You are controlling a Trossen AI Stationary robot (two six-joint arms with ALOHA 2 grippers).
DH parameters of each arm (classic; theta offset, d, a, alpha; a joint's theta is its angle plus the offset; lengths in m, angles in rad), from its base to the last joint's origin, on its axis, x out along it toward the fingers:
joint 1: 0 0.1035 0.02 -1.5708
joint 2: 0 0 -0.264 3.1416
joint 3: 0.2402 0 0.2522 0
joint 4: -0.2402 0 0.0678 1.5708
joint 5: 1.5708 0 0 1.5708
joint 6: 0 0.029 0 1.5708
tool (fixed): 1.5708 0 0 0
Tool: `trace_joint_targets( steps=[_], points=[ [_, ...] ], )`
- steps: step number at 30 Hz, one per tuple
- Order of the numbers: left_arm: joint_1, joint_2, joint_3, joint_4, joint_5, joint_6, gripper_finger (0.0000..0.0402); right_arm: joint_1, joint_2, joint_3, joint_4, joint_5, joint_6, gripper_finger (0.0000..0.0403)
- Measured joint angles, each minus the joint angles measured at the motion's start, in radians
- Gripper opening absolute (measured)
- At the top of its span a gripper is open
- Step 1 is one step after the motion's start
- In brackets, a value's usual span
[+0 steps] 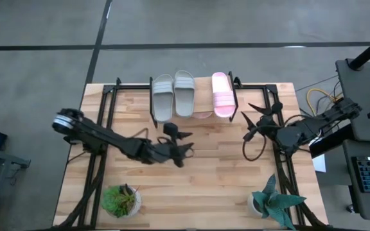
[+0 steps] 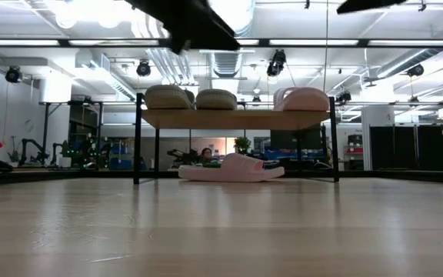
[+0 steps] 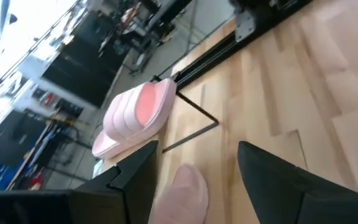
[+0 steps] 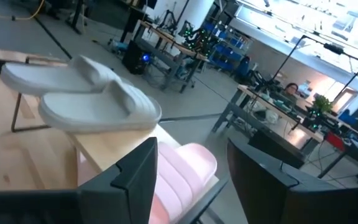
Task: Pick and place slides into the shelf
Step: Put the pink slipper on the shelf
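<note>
The shelf [image 1: 201,102] stands at the table's far edge. On its plank top lie two pale grey slides [image 1: 173,95] side by side and one pink slide [image 1: 222,94]. A second pink slide [image 2: 233,168] lies flat on the table under the shelf, and its edge [image 1: 203,115] peeks out at the near side. My left gripper [image 1: 186,142] is open above the table, just in front of the shelf, with the lower pink slide [image 3: 182,190] ahead of its fingers. My right gripper [image 1: 249,122] is open beside the shelf's right end, facing the upper pink slide [image 4: 182,171].
Two small potted plants [image 1: 121,200] [image 1: 272,202] stand at the table's near edge. A dark cable loop [image 1: 255,151] hangs by the right arm. Black frame rails [image 1: 105,122] run along both table sides. Bare wood [image 1: 217,173] lies between the grippers and the plants.
</note>
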Motion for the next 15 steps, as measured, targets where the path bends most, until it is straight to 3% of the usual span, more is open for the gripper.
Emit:
trace_joint_targets(
  steps=[12, 15],
  points=[
    [0.001, 0.449, 0.296, 0.02, -0.406, -0.074, 0.0203, 0.0, -0.063, -0.194, -0.001, 0.0, 0.151, 0.0183],
    [0.001, 0.533, 0.373, 0.019, -0.463, -0.074, 0.0203, 0.0, -0.06, -0.226, 0.0, 0.0, 0.183, 0.0183]
  ],
)
